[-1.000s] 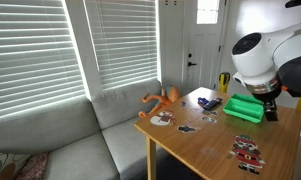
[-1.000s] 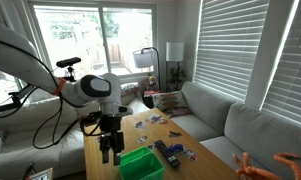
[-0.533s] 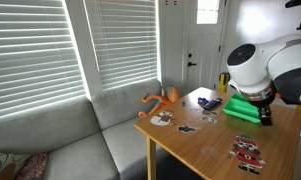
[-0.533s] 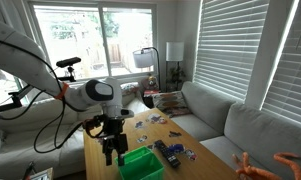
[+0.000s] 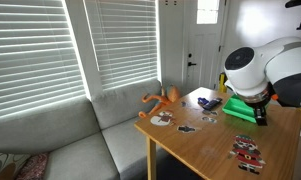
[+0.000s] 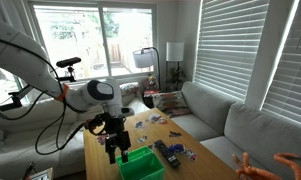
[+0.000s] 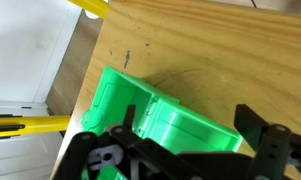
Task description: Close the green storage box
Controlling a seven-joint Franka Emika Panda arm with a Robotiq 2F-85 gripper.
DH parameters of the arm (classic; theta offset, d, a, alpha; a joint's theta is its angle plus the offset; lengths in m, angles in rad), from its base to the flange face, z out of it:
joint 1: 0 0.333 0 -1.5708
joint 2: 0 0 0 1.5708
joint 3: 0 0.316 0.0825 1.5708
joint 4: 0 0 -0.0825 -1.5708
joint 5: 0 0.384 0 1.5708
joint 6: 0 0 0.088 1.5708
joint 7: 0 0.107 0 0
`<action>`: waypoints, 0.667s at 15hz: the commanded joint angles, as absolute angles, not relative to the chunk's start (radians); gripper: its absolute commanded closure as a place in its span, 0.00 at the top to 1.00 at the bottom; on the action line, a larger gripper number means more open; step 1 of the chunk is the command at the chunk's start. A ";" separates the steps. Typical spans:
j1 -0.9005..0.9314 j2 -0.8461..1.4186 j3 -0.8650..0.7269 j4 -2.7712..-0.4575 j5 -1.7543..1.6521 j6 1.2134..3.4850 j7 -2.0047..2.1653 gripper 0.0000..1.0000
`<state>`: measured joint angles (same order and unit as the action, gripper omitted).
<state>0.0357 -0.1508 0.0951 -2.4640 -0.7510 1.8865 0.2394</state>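
Observation:
The green storage box (image 7: 150, 115) is open on the wooden table (image 7: 220, 45), its lid laid flat beside the body. It also shows in both exterior views (image 5: 241, 110) (image 6: 143, 166). My gripper (image 7: 180, 135) is open and empty, just above the box, with its fingers either side of the box body. In both exterior views the gripper (image 6: 116, 150) (image 5: 260, 113) hangs at the box's edge and partly hides it.
A black remote (image 6: 169, 153) and several small cards (image 5: 247, 150) lie on the table. An orange toy (image 5: 162, 99) sits at the table's end by the grey sofa (image 5: 80, 140). A yellow bar (image 7: 30, 124) shows off the table's edge.
The arm has swung a little and lowered the gripper closer over the green box. The box has not moved.

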 commanded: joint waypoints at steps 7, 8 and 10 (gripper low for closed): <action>0.059 -0.086 0.104 -2.426 -0.828 1.899 0.296 1.00; 0.059 -0.083 0.103 -2.425 -0.841 1.903 0.298 1.00; 0.060 -0.082 0.103 -2.421 -0.863 1.903 0.302 1.00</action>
<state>0.0535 -0.1042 0.1051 -2.4398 -0.8138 1.8917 0.2728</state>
